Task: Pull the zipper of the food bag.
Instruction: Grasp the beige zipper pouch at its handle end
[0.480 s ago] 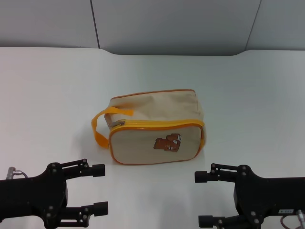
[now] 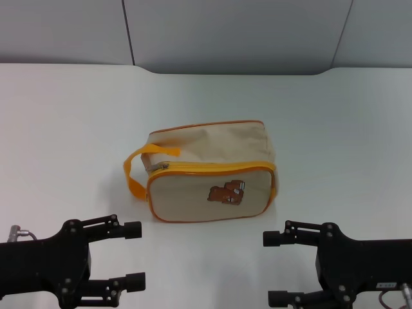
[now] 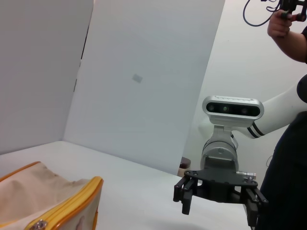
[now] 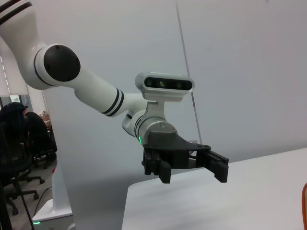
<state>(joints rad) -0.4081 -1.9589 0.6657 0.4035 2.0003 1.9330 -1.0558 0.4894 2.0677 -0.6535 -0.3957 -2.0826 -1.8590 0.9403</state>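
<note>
**Zipper untouched, both arms waiting at the near edge**

Nearest, the left gripper (image 2: 135,255) and right gripper (image 2: 275,268) hover low over the white surface (image 2: 64,129), fingers spread, holding nothing. Beyond them, mid-surface, the boxy beige fabric food bag (image 2: 209,170) sits closed; its orange-yellow zipper (image 2: 212,168) runs shut, the silver pull tab (image 2: 159,167) at its left end. Everything remains to do. Nothing visibly differs from the earlier frame.

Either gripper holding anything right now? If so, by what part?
Nothing is held. The left gripper and right gripper are both open, near the table's front edge, apart from the boxy beige fabric food bag with orange piping.
</note>
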